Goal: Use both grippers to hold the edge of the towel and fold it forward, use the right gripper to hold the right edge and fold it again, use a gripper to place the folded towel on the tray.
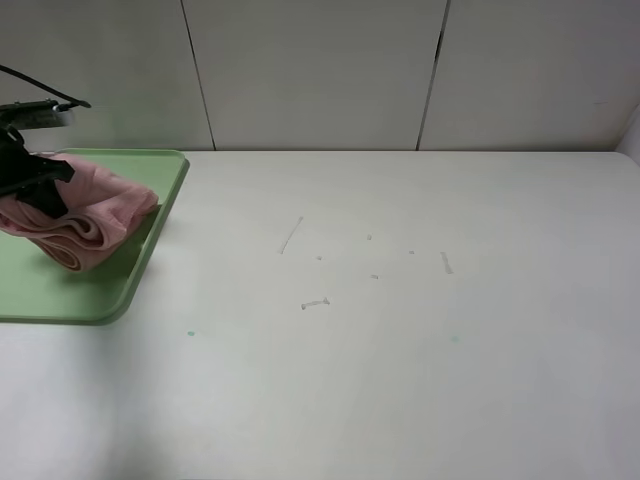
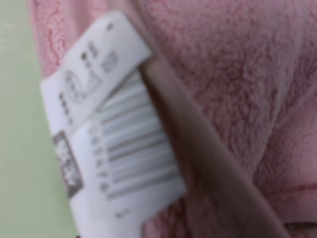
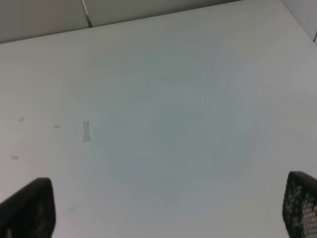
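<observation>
Blurred white tag (image 2: 106, 124) fills the left wrist view against pink towel (image 1: 85, 220); towel sits bunched on tray (image 1: 60, 290), left gripper (image 1: 35, 180) at it, grip unclear; right gripper (image 3: 163, 208) spread, empty; soft, light cloth, best pinched at hem (image 2: 208, 148).

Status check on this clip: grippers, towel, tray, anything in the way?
Left gripper at the bunched towel, grip unclear. Towel sits on tray. Right gripper open over bare table. Nothing in the way.

A white table (image 1: 400, 330) is carrying the light-green tray (image 1: 60, 290) at its far left, and a few small scuffs (image 1: 315, 303) are marking its middle.
</observation>
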Controlling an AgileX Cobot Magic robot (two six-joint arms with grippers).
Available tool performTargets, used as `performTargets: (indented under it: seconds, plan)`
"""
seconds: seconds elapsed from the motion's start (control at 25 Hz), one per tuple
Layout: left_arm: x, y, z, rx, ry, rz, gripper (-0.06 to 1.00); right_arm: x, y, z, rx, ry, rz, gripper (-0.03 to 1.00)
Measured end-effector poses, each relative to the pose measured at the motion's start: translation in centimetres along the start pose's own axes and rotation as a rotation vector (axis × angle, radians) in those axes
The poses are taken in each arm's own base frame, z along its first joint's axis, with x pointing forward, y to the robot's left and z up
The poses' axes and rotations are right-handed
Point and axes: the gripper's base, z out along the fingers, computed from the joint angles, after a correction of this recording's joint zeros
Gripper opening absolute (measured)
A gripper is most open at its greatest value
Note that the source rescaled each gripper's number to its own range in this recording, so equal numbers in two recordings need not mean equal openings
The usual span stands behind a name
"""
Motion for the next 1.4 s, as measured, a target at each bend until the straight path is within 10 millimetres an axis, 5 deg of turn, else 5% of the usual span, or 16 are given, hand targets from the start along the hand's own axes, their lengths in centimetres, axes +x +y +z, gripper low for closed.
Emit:
performTargets:
  seconds: [0.16, 0.32, 0.44, 0.64, 0.92, 1.4]
  plan:
    - [-0.1, 0.4, 0.0, -0.034, -0.012, 0.02, 0.31, 0.0, 0.0, 0.0, 0.0, 0.0, 0.0, 1.0]
    - [-0.1, 0.5, 0.0, -0.046, -0.016, 0.027, 0.8, 0.0, 0.0, 0.0, -0.001, 0.0, 0.001, 1.0]
    - [-0.1, 0.5, 0.0, -0.04, -0.017, 0.022, 0.95, 0.0, 0.0, 0.0, -0.001, 0.0, 0.001, 1.0]
    - [-0.2, 0.2, -0.5, -0.007, 0.018, 0.013, 0.99, 0.0, 0.0, 0.0, -0.001, 0.0, 0.001, 1.0]
    - [-0.8, -0.2, -3.9, 0.057, 0.151, -0.027, 1.0, 0.0, 0.0, 0.0, -0.001, 0.0, 0.001, 1.0]
    - [2.0, -2.1, -15.6, -0.077, 0.009, -0.018, 1.0, 0.0, 0.0, 0.0, -0.001, -0.001, 0.0, 1.0]
